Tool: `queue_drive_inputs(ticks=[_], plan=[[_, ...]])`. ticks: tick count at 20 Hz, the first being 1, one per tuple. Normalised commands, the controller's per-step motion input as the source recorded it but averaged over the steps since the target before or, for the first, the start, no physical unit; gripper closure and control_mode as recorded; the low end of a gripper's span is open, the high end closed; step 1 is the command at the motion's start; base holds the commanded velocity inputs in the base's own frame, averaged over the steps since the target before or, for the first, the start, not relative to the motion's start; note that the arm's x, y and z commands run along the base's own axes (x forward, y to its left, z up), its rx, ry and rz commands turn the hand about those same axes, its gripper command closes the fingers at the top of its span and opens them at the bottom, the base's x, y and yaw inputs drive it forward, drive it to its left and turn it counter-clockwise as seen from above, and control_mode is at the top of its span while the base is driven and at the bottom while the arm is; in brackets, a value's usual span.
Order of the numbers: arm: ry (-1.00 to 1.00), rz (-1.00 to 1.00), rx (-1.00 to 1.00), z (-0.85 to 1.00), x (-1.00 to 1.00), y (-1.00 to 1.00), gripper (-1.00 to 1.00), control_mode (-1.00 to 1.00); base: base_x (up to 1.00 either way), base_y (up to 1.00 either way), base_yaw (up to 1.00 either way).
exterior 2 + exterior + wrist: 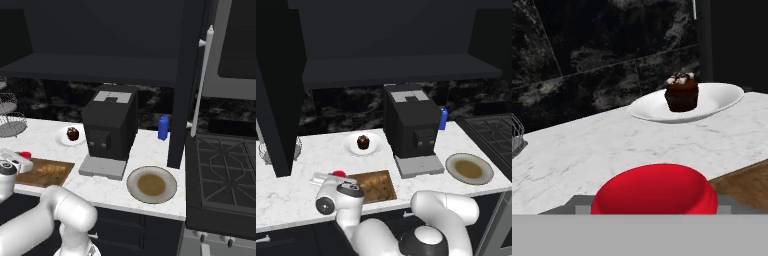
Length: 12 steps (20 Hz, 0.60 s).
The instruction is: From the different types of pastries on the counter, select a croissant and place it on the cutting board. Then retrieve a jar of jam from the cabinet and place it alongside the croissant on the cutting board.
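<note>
The jar of jam [654, 187] shows its red lid close in the hand view, down at the left end of the cutting board [376, 186]. My gripper [330, 176] reaches over it, with a finger close on each side of the lid. Whether the fingers still press on the jar I cannot tell. From the right base view the red lid [25, 155] peeks out beside the gripper [16, 161] at the board's [45, 172] left end. I cannot tell the croissant apart from the board's mottled golden grain. The chocolate cupcake [682, 94] stands on a white plate [724, 97] farther back on the counter [587, 155].
A black coffee machine [412, 127] stands right of the board. Beyond it lie a plate with a brown centre [469, 168] and a blue bottle [163, 128]. A wire basket [263, 150] is at the far left. The dark cabinet shelf [396, 70] hangs overhead, and a stove [225, 175] is at the right.
</note>
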Motion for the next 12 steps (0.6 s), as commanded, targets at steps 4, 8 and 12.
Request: queue_drive_inputs(ticks=[4,8,12], plan=[[-0.15,-0.04,0.00,-0.12,0.00,0.00,1.00,-1.00,0.00,0.00,0.00],[-0.09,-0.04,0.00,-0.14,0.00,0.00,-1.00,-1.00,0.00,0.00,0.00],[-0.03,-0.03,0.00,-0.24,0.00,0.00,-1.00,-1.00,0.00,0.00,0.00]])
